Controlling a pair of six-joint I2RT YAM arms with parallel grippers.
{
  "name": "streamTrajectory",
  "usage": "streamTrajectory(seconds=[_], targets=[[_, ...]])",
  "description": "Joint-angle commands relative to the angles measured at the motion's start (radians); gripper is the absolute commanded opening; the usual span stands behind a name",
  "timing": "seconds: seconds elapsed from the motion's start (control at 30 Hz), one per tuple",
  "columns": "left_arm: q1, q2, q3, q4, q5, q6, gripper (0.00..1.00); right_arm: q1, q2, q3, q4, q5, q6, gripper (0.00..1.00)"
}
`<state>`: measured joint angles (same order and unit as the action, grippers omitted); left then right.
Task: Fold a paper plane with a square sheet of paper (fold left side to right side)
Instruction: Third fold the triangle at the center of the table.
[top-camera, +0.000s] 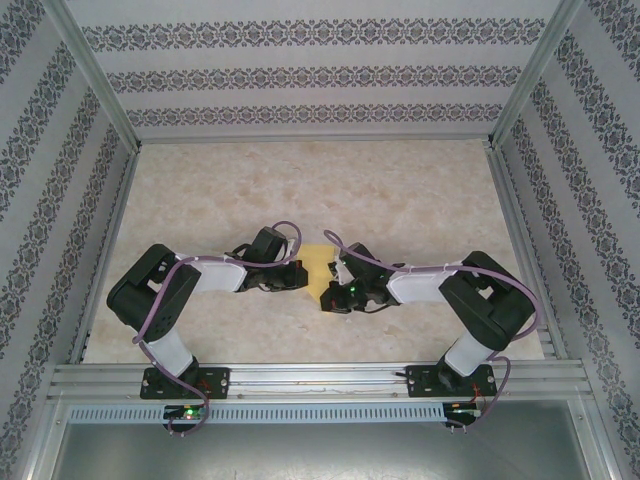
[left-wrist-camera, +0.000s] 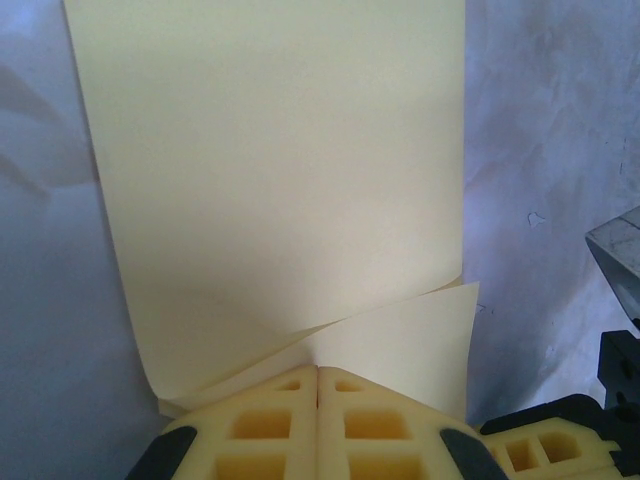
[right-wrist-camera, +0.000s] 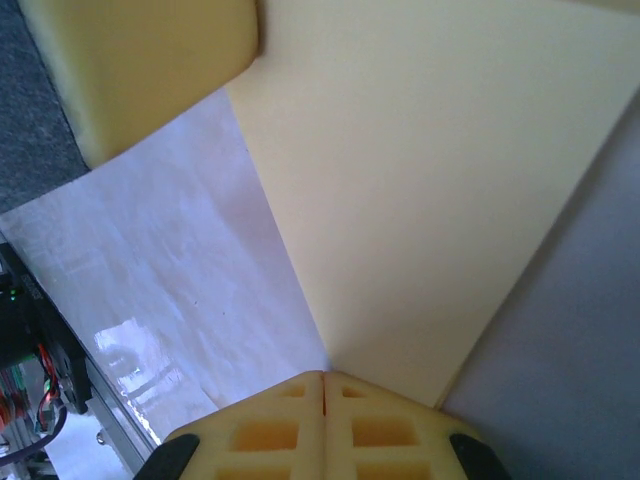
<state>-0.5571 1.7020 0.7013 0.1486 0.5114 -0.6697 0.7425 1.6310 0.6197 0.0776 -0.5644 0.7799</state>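
Sheet pinched from both sides at bench centre, left-to-right fold not yet made.
Left end effector, fingers pressed together, pinches the sheet's near edge, where a layer curls up; from it the sheet runs away toward 12 o'clock in its wrist view. Right end effector, likewise pressed together, nips a corner, with the sheet at 1 o'clock in its wrist view. Neither arm is nearer; the left edge likely must travel toward 3 o'clock.
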Motion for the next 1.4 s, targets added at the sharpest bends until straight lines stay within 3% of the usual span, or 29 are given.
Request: streamTrajectory(seconds=[0.0, 0.3, 0.57, 1.0, 1.37], targets=[[0.008, 0.036, -0.017, -0.135, -0.163, 0.001, 0.0, 0.014, -0.016, -0.042, -0.098, 0.014, 0.004, 0.0], [0.009, 0.034, -0.023, -0.127, -0.148, -0.014, 0.0, 0.01, -0.084, -0.094, -0.116, 0.01, 0.015, 0.0], [0.009, 0.035, -0.022, -0.118, -0.137, -0.018, 0.0, 0.0, -0.177, -0.018, -0.133, -0.064, -0.001, 0.0], [0.007, 0.032, -0.021, -0.096, -0.114, -0.031, 0.0, -0.002, 0.039, 0.116, -0.065, 0.056, -0.004, 0.0], [0.008, -0.065, 0.008, -0.1, -0.072, -0.005, 0.0, -0.018, 0.123, 0.032, -0.042, 0.051, 0.015, 0.0]])
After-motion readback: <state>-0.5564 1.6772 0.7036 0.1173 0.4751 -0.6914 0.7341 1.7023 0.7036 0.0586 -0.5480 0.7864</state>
